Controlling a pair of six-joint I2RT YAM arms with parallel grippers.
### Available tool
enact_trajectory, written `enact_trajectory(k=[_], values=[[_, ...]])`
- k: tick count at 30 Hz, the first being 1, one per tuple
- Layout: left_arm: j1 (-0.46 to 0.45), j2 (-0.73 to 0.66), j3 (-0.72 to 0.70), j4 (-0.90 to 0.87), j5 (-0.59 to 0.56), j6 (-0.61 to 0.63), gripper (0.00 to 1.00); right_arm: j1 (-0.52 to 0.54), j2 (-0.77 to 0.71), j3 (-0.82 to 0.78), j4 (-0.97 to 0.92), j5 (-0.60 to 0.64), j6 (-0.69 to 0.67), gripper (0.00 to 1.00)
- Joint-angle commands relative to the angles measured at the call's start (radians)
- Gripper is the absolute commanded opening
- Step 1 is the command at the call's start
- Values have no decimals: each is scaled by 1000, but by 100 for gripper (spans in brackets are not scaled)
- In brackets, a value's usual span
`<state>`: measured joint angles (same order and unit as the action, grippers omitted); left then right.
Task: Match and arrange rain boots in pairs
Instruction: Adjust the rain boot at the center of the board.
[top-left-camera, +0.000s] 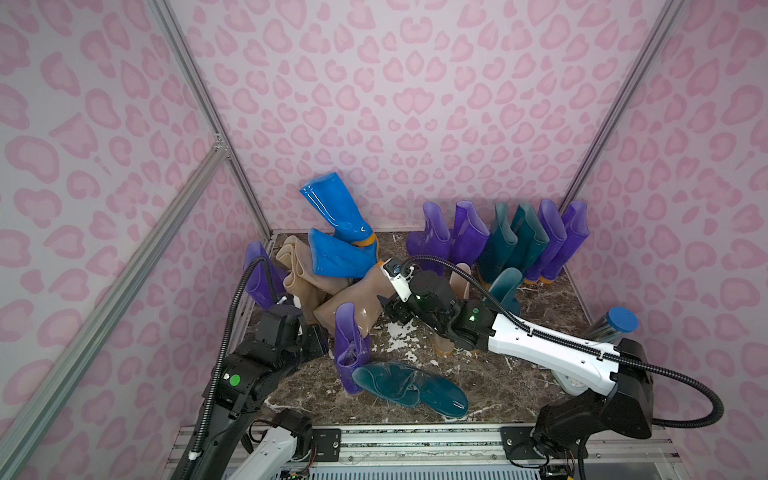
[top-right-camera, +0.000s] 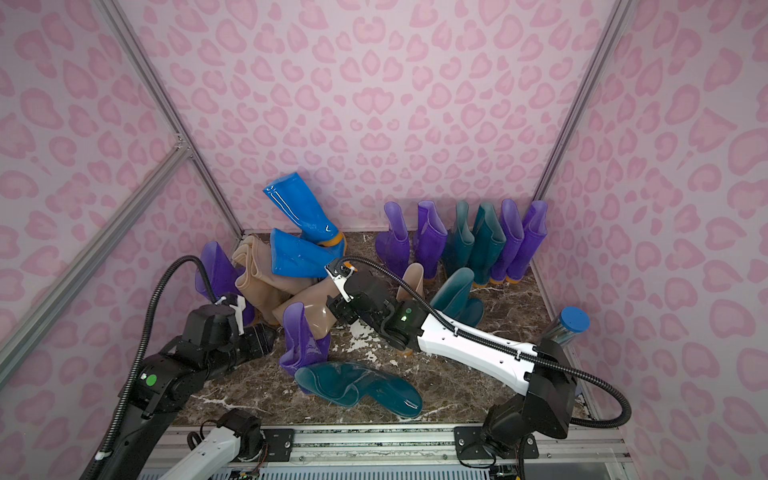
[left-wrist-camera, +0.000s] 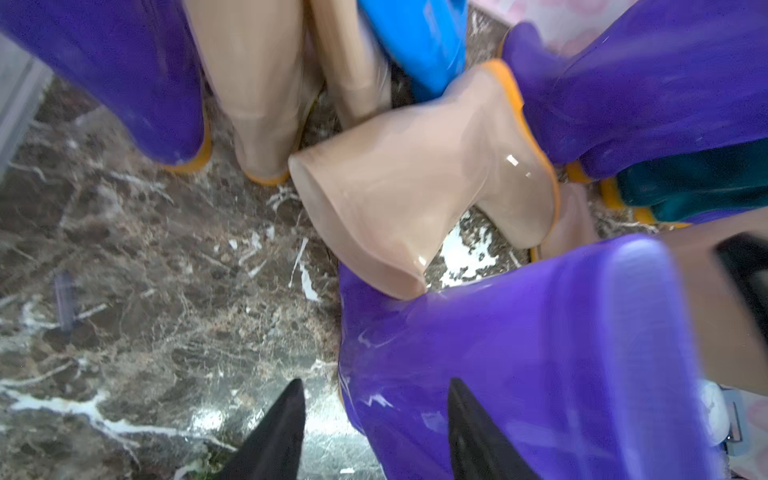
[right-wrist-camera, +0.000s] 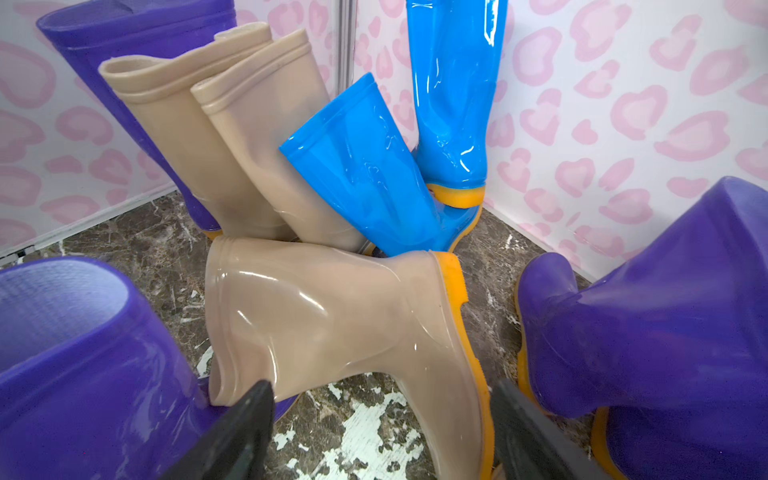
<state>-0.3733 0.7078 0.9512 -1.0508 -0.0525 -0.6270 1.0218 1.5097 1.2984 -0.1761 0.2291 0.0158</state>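
My left gripper (left-wrist-camera: 374, 386) hangs spread beside the standing purple boot (top-left-camera: 351, 349), clamping nothing. My right gripper (right-wrist-camera: 382, 386), also spread, straddles the fallen beige boot (right-wrist-camera: 332, 316) without pinching it. At far right stands a row of purple and teal boots (top-left-camera: 498, 237).

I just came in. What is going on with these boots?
Rain boots are being sorted into pairs. Six boots stand in a row at the back wall, by colour. The right end effector is open around a fallen beige boot; the left end effector is open at a purple boot. The rest is unsorted.
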Motion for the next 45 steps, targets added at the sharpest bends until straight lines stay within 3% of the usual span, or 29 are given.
enact_trajectory(k=[1,5,9,16,20,22,26,30,37,39,45], values=[[5,34,-53,151,39,-8,61,-11,-6,-13,50,-2,15,84],[41,55,-100,306,-17,15,62,-14,-25,-25,47,-11,21,84],[92,28,-186,462,34,-47,63,-21,-43,-56,56,-15,26,84],[138,59,-287,611,99,-175,66,-32,-74,-94,68,-16,33,84],[184,69,-309,640,104,-177,71,-33,-81,-100,66,-19,41,84],[215,116,-312,648,157,-186,71,-33,-85,-100,66,-15,38,84],[225,150,-348,718,157,-182,70,-33,-88,-94,64,-12,38,84],[232,190,-353,754,152,-166,59,-34,-86,-86,61,-11,42,84],[235,251,-341,839,183,-156,12,-34,-86,-87,58,-4,44,84],[235,255,-313,822,195,-157,2,-33,-89,-85,56,-2,44,84],[227,274,-170,797,271,-152,2,-36,-100,-85,64,9,41,81]])
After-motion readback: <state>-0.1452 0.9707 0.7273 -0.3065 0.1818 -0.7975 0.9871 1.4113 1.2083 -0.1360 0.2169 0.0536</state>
